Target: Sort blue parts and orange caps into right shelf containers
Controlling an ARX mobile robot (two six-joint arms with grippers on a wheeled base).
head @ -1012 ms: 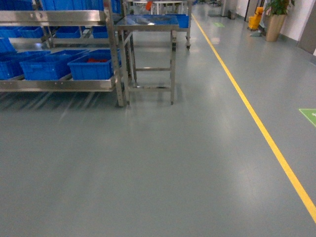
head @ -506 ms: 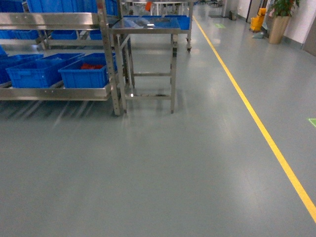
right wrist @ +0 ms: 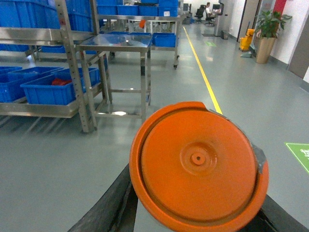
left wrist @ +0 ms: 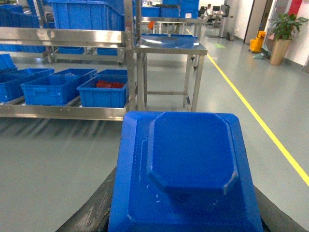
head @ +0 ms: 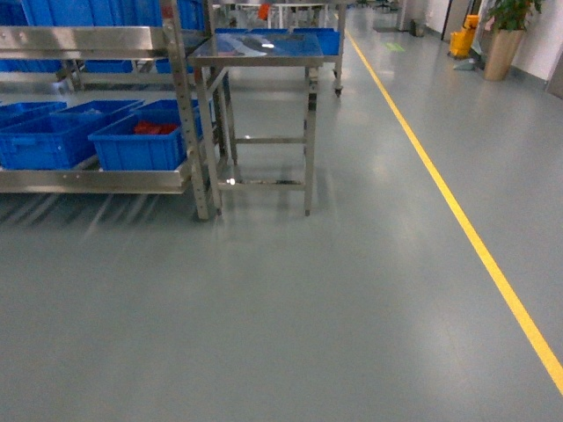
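- Orange cap [right wrist: 199, 166], a broad round lid with a raised rim and a small central dimple, filled the lower centre of the right wrist view; it looked like thin, stiff moulded plastic, light and glossy, so probably slippery on its face.
- We judged the rim the best place to hold it, pinched across the edge, not on the smooth disc.
- Our right gripper seemed to be carrying it, its fingers clenched on the cap.
- A blue part [left wrist: 186, 166], a flat octagonal-topped plastic block, took up the lower centre of the left wrist view; rigid, light by our guess, with bevelled sides that offer a grip.
- The left gripper's fingers were likewise closed on it.
- Neither gripper appeared in the head view.
- Blue shelf crates [head: 141, 141] sat at the left of the head view on the steel rack [head: 97, 180]; the rightmost held some red-orange pieces [head: 155, 128].
- A steel table [head: 259, 48] stood just beside the rack, with a yellow floor line [head: 457, 215] running to the right.
- Both pieces were well apart from the crates, so sorting was not yet done.
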